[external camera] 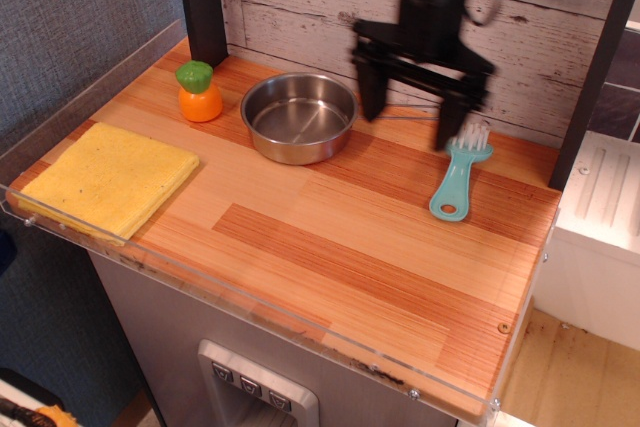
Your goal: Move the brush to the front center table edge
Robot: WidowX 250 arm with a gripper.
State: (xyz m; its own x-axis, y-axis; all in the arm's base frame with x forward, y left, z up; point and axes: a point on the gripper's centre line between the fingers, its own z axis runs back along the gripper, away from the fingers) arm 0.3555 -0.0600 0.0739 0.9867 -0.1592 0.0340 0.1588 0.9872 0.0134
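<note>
Brush [457, 175] lies on striped tabletop [330, 237].

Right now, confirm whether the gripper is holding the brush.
No: the brush lies flat on the table, and the open gripper hovers above it.

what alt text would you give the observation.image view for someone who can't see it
A black robot gripper, jaws open and motion-blurred, hangs just left of a teal brush lying on a striped wood table. Further left sit a steel pan, a toy carrot and a yellow cloth.
</note>
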